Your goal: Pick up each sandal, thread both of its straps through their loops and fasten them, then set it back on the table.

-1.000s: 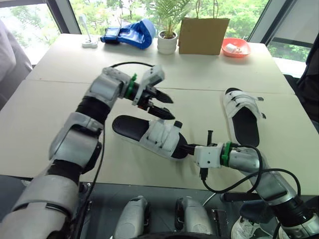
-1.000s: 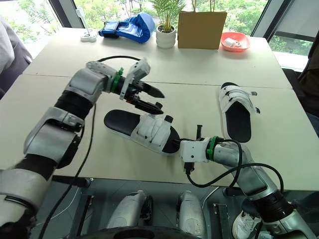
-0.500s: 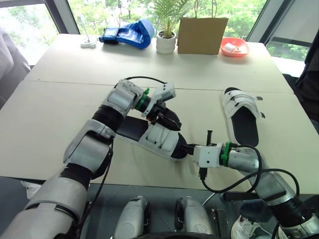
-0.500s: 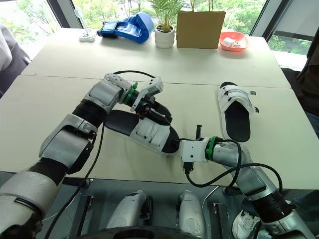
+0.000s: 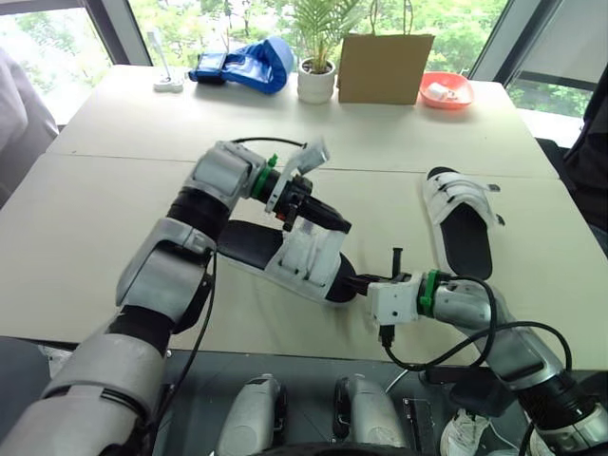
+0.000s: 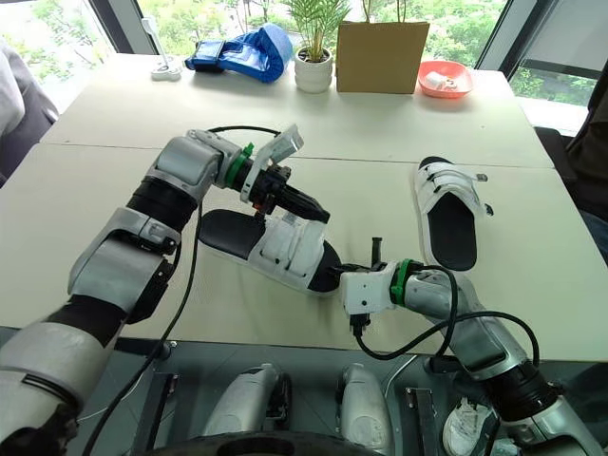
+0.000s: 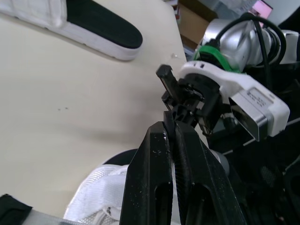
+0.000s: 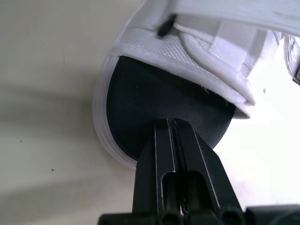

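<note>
The near sandal (image 5: pixel 249 245), with white straps and a black footbed, lies mid-table. My left gripper (image 5: pixel 334 224) is over its strap section, shut on the raised edge of a white strap (image 5: pixel 311 245). In the left wrist view its fingers (image 7: pixel 161 154) are pressed together above the white upper (image 7: pixel 96 204). My right gripper (image 5: pixel 359 282) is shut, with its tips resting against the black toe end (image 8: pixel 154 103) of that sandal. The second sandal (image 5: pixel 461 214) lies flat to the right, apart from both grippers.
Along the far edge stand a blue boxing glove, a potted plant (image 5: pixel 317 81), a brown paper bag (image 5: pixel 385 66) and a red bowl (image 5: pixel 446 90). A small white stand (image 5: pixel 169 84) sits far left. A person sits at the left edge (image 5: pixel 19 114).
My left gripper moved a little sideways over the sandal's straps and went from open to shut. The strap edge now stands higher. The right arm has stayed put.
</note>
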Tool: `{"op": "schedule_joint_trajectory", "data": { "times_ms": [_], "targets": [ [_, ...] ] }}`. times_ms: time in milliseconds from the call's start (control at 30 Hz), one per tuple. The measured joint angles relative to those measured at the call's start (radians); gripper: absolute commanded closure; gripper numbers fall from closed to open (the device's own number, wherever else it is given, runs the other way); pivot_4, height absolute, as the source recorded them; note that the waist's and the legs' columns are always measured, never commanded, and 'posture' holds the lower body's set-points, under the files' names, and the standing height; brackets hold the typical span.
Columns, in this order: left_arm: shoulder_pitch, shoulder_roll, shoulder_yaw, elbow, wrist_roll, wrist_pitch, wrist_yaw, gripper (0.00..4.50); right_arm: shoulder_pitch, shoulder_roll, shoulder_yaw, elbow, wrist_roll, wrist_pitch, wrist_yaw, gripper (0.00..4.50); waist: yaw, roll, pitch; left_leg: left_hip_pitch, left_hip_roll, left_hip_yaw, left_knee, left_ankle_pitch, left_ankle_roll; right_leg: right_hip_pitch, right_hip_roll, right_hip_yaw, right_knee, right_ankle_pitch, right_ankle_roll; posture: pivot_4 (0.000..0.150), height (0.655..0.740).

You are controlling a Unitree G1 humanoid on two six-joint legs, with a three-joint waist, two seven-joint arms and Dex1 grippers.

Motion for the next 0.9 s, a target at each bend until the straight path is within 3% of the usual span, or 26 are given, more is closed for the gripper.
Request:
{"op": "schedule_joint_trajectory", "data": {
  "times_ms": [533, 633, 867, 900],
  "targets": [
    [-0.037, -0.086, 0.005, 0.297, 0.14, -0.261, 0.177, 4.47, -0.007, 0.004, -0.002, 0.03, -0.03, -0.059, -0.006, 4.5, 0.0, -0.005, -0.004, 0.0, 0.0, 0.0, 0.0, 0.0, 0.0, 0.0, 0.0, 0.0, 0.0, 0.0, 0.0, 0.15, 0.7209],
    [-0.04, -0.086, 0.014, 0.308, 0.143, -0.266, 0.18, 3.44, -0.003, 0.005, -0.004, 0.028, -0.021, -0.052, -0.006, 4.5, 0.0, -0.005, -0.004, 0.0, 0.0, 0.0, 0.0, 0.0, 0.0, 0.0, 0.0, 0.0, 0.0, 0.0, 0.0, 0.15, 0.7209],
    [-0.085, -0.025, 0.122, 0.205, 0.082, -0.213, 0.084, 0.1, 0.028, 0.005, -0.026, -0.001, -0.016, -0.029, -0.006, 4.5, 0.003, -0.006, -0.003, -0.002, 0.0, 0.0, 0.0, 0.0, 0.0, 0.0, -0.001, -0.001, -0.001, 0.0, 0.0, 0.15, 0.7209],
    [-0.089, -0.025, 0.125, 0.161, 0.074, -0.204, 0.074, 0.1, 0.033, 0.005, -0.027, -0.008, -0.015, -0.02, -0.006, 4.5, 0.003, -0.006, -0.004, -0.001, 0.0, 0.0, 0.0, 0.0, 0.0, 0.001, -0.001, -0.001, -0.001, 0.0, 0.0, 0.15, 0.7209]
  ]
}}
